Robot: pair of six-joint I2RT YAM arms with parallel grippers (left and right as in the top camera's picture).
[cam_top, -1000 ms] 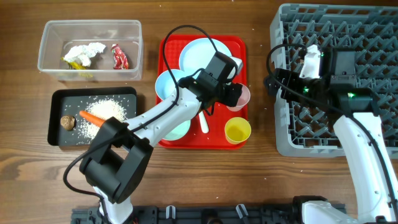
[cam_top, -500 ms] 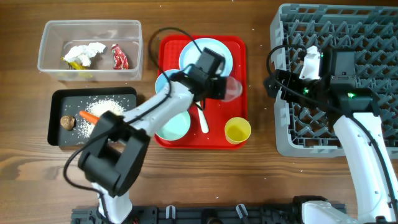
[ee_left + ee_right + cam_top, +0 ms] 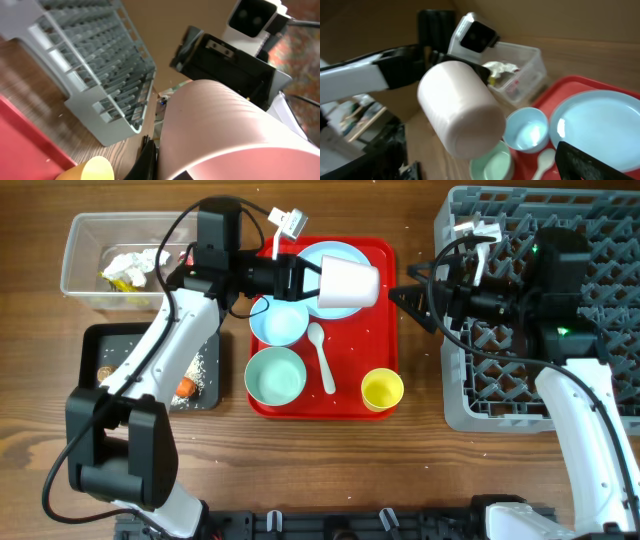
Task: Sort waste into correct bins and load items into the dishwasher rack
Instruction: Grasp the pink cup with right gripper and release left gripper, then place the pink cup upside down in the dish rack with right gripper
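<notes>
Gripping one pink cup [image 3: 347, 283], left jaws hung over a red tray [image 3: 352, 352] holding two bowls [image 3: 278, 321] [image 3: 276, 376]; right jaws gaped wide.

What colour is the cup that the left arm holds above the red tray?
Pale pink; the cup shows best in the left wrist view.

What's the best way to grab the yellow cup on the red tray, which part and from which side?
I'd take the yellow cup by its rim wall, one claw finger inside and one outside, coming straight down. It stands upright with its mouth open upward, so the rim is free. Pinch the side toward the dishwasher rack, away from the white spoon.
</notes>
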